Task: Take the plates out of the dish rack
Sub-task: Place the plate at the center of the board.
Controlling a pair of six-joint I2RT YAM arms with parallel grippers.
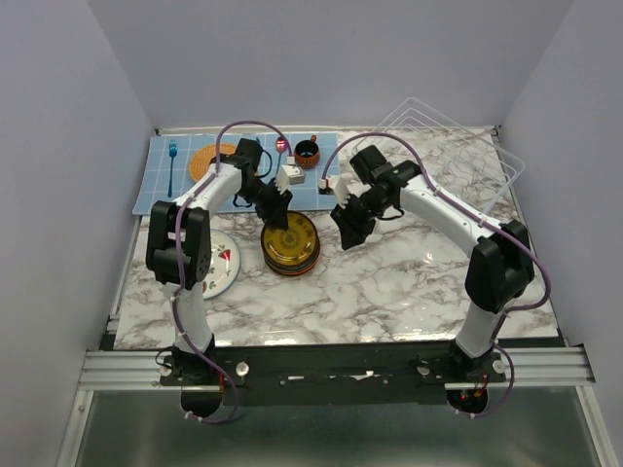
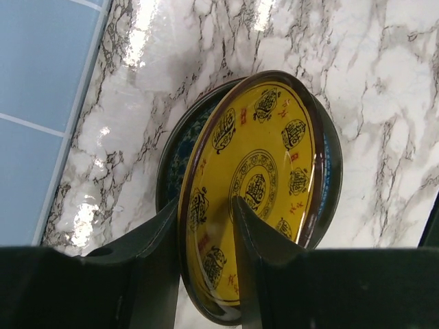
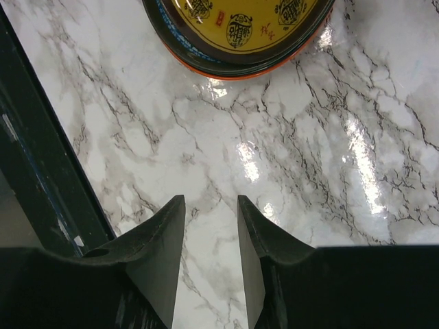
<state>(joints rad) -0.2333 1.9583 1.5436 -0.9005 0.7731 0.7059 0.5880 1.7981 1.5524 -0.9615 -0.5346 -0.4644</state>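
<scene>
A mustard-yellow patterned plate lies on top of a stack of plates mid-table. It fills the left wrist view, over a dark blue-patterned plate. My left gripper straddles its far rim, one finger under the rim and one on the yellow face. My right gripper is open and empty over bare marble right of the stack, whose orange-red bottom plate shows. A white plate with red wedges lies flat at the left. The white wire dish rack stands back right; I see no plates in it.
A blue mat at the back left holds an orange woven disc, a blue fork and a dark cup. A small white camera is mounted on the left wrist. The marble table ends at a metal rail in front.
</scene>
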